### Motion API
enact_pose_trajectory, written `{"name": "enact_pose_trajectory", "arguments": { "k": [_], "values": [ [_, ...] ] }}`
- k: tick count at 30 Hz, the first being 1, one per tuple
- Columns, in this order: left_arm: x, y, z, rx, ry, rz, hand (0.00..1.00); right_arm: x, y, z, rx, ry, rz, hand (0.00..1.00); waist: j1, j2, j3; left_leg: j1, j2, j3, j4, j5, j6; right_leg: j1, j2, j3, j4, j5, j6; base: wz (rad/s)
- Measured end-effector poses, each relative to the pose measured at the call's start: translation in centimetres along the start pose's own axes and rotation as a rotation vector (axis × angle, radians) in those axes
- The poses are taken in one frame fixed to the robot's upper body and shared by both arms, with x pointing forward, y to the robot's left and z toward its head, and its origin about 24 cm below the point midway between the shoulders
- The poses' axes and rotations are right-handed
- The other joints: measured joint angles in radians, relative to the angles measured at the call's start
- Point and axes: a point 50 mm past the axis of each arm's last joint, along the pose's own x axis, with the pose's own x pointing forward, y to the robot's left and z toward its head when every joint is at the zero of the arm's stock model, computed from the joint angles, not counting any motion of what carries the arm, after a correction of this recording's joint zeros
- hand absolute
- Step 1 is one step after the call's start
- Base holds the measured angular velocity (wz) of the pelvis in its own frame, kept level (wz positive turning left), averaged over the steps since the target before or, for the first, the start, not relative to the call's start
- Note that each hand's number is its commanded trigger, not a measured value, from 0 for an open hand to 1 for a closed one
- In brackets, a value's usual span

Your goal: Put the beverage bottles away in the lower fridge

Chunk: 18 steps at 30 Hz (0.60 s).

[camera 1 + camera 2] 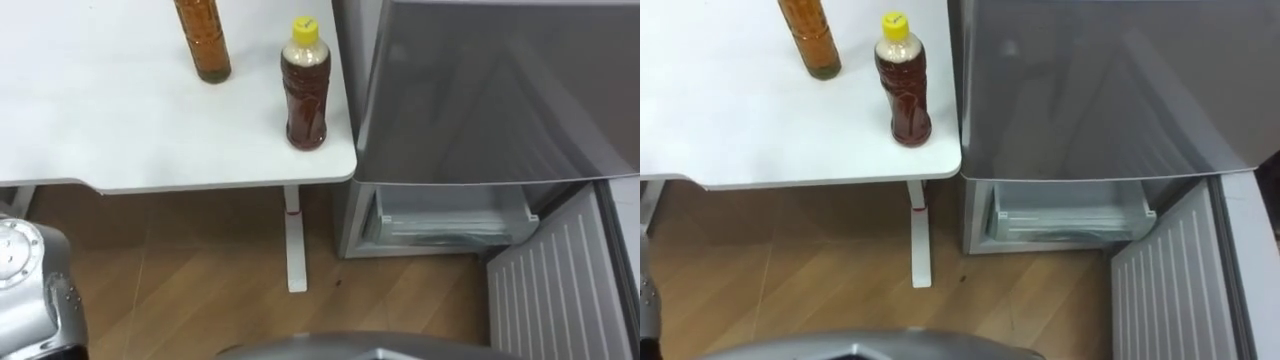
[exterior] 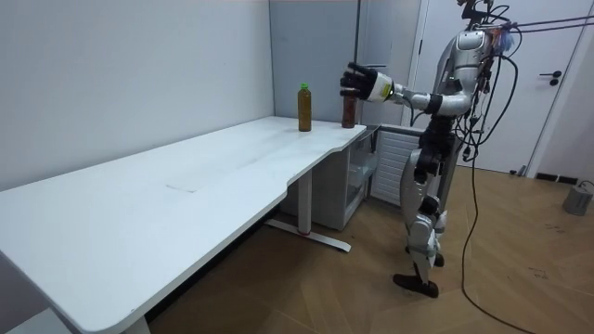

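Head downward, room afar, shared bottles [image 1: 306, 90]

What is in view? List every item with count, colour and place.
grey metal fridge: one, grey, lower door open, pale drawer inside
white-topped table: one, white, left of the fridge
yellow-capped plastic bottle: one, dark brown drink, table corner by the fridge
green-capped plastic bottle: one, amber drink, farther back on the table
small grey bucket: one, grey, on wooden floor by white door
left hand: one, dark, raised near the table corner
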Motion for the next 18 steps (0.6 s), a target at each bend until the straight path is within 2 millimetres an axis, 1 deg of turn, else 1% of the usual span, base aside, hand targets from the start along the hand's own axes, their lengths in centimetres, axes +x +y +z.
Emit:
{"name": "enact_pose_trajectory", "arguments": {
  "k": [2,3,5,7,9,13,18],
  "values": [
    [0.1,-0.5,1.8,-0.031,-0.080,-0.031,0.00,0.0,0.0,-0.1,-0.002,0.002,0.001,0.00,-0.011,-0.001,0.0018,-0.001,-0.001,-0.001,0.002,0.000,0.000,0.001,-0.001,-0.001,0.000,0.000,0.000,0.02],
    [0.1,-0.6,2.2,-0.028,-0.103,-0.040,0.00,0.0,0.1,-0.2,-0.002,0.005,0.002,0.00,-0.016,-0.001,0.0021,-0.001,-0.001,-0.002,0.002,0.000,0.000,0.001,-0.001,-0.001,0.000,0.000,0.000,0.00],
    [-0.2,-1.2,3.7,-0.057,-0.173,-0.092,0.00,0.0,0.1,-0.4,-0.003,0.011,0.005,0.00,-0.026,-0.003,0.0040,0.000,-0.001,-0.002,0.002,0.000,0.000,0.002,-0.001,-0.001,0.000,0.000,0.000,0.00],
    [-0.6,-1.9,4.2,-0.057,-0.213,-0.148,0.00,0.0,0.3,-0.8,-0.003,0.024,0.012,0.00,-0.028,-0.004,0.0061,0.001,-0.001,-0.005,0.002,0.000,0.000,0.003,-0.001,-0.002,-0.001,0.000,0.000,0.00],
    [-1.0,-2.4,4.2,-0.041,-0.226,-0.203,0.00,0.0,0.4,-1.0,-0.009,0.033,0.024,0.00,-0.034,-0.002,0.0078,0.000,-0.002,-0.009,0.002,0.000,0.000,0.004,-0.001,-0.001,-0.001,0.000,0.000,0.04],
    [-2.0,-3.8,3.9,-0.042,-0.212,-0.320,0.00,0.0,0.5,-0.9,-0.034,0.037,0.038,0.00,-0.059,-0.001,0.0101,-0.001,-0.001,-0.013,0.001,0.000,0.000,0.002,0.000,-0.003,-0.003,-0.001,-0.001,0.00],
    [-3.8,-5.6,3.5,-0.072,-0.174,-0.484,0.00,0.1,0.5,-0.4,-0.039,0.026,0.049,0.00,-0.075,-0.006,0.0097,-0.014,-0.001,-0.011,0.002,0.000,0.000,-0.003,0.001,-0.001,-0.014,-0.001,-0.001,-0.01]
  ]
}}
